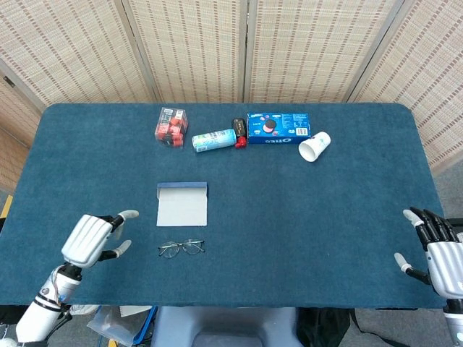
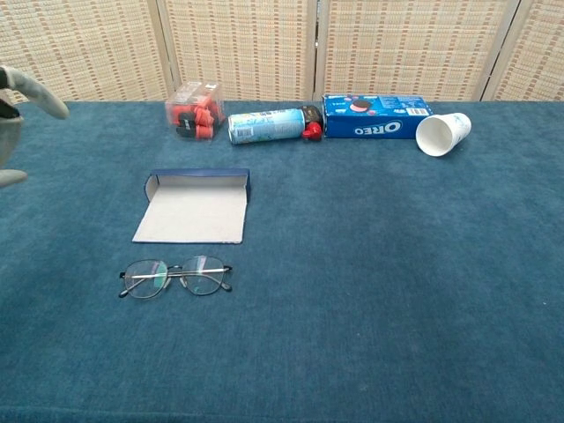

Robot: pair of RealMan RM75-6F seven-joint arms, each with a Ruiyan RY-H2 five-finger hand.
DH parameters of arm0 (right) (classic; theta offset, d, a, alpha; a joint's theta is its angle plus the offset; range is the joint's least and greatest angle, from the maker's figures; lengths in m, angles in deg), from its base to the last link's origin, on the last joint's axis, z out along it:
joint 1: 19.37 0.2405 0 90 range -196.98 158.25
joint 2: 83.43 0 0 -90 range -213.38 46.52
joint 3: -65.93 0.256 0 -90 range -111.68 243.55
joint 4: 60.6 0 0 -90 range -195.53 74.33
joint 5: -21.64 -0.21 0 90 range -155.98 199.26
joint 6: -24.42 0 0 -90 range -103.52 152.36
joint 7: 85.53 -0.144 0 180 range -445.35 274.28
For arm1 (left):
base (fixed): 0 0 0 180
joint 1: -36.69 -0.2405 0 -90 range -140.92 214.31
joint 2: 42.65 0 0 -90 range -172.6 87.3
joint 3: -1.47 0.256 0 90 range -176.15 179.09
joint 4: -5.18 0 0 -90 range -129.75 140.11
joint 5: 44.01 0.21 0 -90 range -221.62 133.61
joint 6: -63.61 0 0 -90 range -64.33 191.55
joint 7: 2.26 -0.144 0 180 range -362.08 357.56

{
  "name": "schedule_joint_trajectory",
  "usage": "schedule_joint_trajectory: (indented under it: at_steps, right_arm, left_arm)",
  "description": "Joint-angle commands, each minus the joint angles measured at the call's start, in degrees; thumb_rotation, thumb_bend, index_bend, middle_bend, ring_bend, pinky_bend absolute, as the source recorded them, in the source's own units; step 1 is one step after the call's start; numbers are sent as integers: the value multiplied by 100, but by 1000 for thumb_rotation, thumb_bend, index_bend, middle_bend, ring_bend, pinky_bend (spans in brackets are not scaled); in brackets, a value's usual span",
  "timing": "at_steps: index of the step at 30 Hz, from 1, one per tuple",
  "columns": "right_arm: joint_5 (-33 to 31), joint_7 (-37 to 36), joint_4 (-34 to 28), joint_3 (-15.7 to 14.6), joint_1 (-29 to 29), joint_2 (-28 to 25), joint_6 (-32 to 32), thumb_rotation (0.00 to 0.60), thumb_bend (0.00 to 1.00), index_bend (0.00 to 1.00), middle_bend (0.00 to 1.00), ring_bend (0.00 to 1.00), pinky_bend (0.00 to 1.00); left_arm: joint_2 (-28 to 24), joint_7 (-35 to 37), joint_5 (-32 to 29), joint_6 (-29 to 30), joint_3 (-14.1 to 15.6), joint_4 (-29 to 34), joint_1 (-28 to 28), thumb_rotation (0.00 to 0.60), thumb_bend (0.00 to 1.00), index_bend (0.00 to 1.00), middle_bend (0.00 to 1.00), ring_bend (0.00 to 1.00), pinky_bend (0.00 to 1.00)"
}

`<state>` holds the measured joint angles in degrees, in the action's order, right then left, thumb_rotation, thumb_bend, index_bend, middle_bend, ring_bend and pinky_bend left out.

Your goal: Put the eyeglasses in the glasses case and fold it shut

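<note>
A blue-covered bench [image 1: 289,231] stands before woven screens [image 1: 217,50]. Near the front left of the bench, the eyeglasses [image 1: 181,248] lie flat with their temples folded. Just beyond them, toward twelve o'clock, the glasses case [image 1: 182,204] lies unfolded flat, its pale lining up and its dark blue flap at the far edge. Glasses and case are close but apart.

The left hand [image 1: 94,239] hovers above the bench at nine o'clock from the eyeglasses, near them without touching. Its fingers are loosely spread and it holds nothing. In the chest view only its fingertips [image 2: 40,95] show at the left edge. The right hand [image 1: 438,251] sits at the front right edge of the bench, far from the glasses, fingers spread and empty.

Along the far side of the bench runs a row of items. From left to right these are a clear box of red and black items [image 1: 171,126], a light blue can on its side [image 1: 213,140], a small red and black object [image 1: 239,132], a blue Oreo box [image 1: 278,128], and a white paper cup tipped over [image 1: 315,146].
</note>
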<state>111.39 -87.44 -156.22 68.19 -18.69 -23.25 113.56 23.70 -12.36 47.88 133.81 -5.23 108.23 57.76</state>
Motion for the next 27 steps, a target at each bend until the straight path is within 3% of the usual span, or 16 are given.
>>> schedule_joint_trajectory:
  at_steps: [1,4,10,18,27]
  right_arm:
    - [-20,-7,13,2,5,7,-20,600,252,97,115,68,107]
    - [-40,-39,48,7,12,23,-41,600,252,97,115,68,106]
    - [-63,-66,78,6,14,19,-63,600,251,97,114,68,107]
    - [-56,-99,78,-4,-18,-31,-22,600,251,97,115,69,107]
    - [-35,-165,104,10,28,-61,-72,600,251,97,114,68,107]
  left_arm:
    - [45,-238,-128,-663,-12,144,441,600,271,360,924,902,991]
    - [71,-449,-461,-1277,-40,276,780,600,271,367,988,965,1000]
    - [300,-748,-1129,-2017,-102,356,1265,600,271,333,1000,1000,1000]
    - [706,-1518,-2137,-2369,-63,240,1686,600,271,322,1000,1000,1000]
    - [878,-2187,-3697,-2700,11,150,2304,600,272,265,1000,1000,1000]
